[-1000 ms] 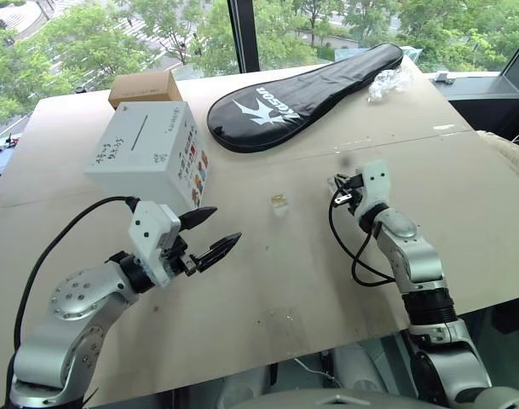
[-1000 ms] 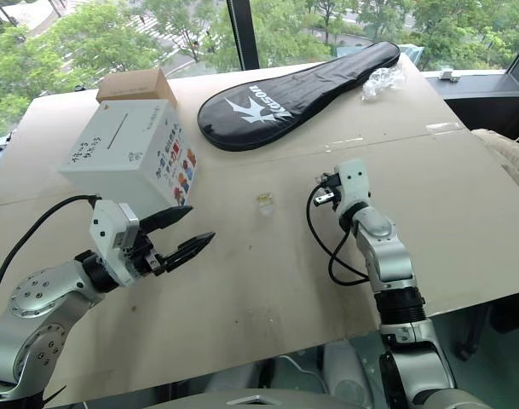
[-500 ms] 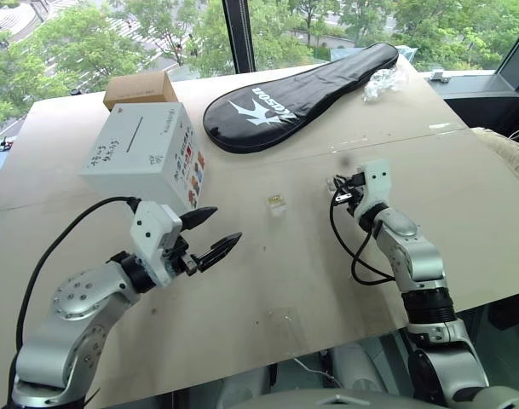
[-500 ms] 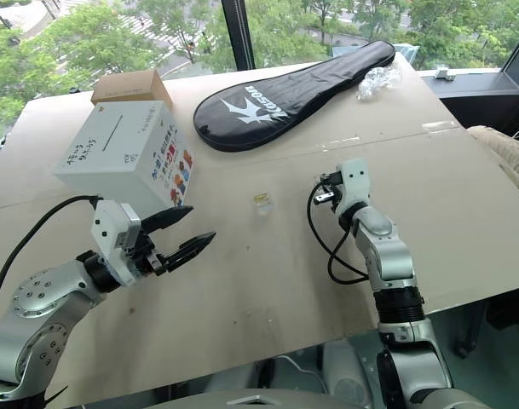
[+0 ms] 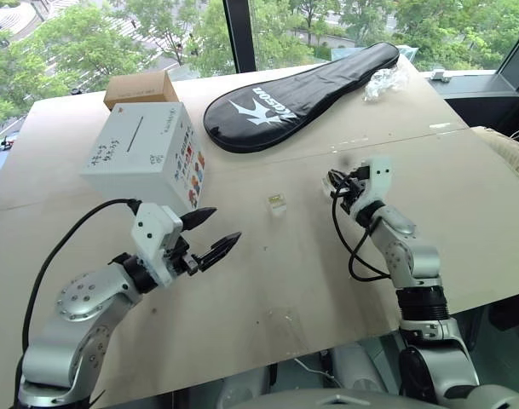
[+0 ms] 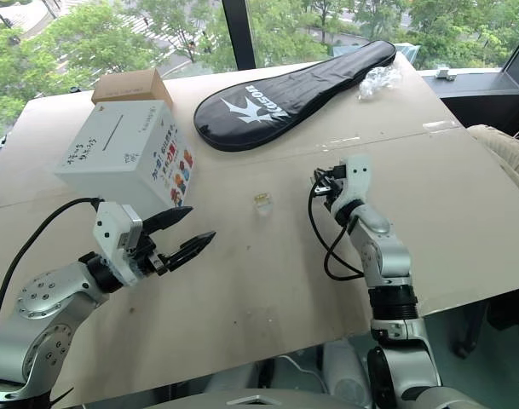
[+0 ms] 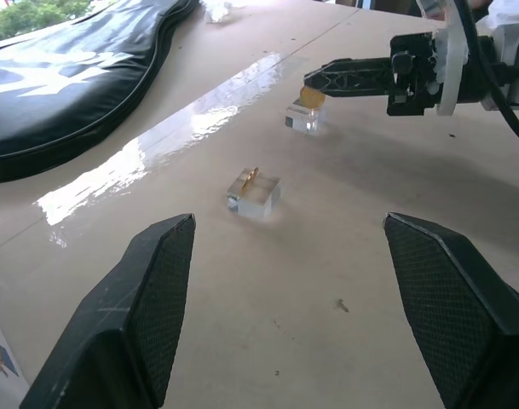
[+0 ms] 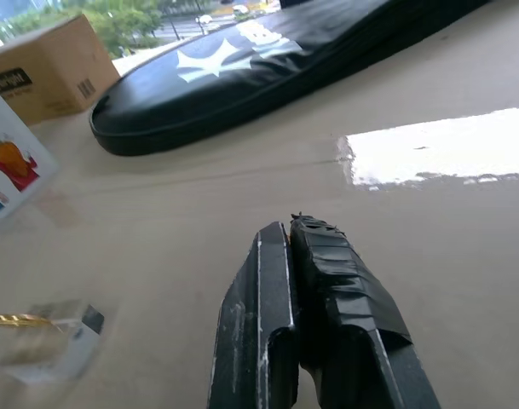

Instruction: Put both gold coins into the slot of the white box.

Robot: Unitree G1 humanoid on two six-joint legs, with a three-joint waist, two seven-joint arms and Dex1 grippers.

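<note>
You're seemingly pinching 1 gold coin in the closed right claw (left claw gaping, empty); next, handing it to the left claw.

Silver jointed arms, white wrist housings, looping black cables; black textured fingers, right pair tape-wrapped.

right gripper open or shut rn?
Shut. In the right wrist view the two fingers of the right gripper press together with no gap. Whether they pinch a gold coin cannot be told for sure.
</note>
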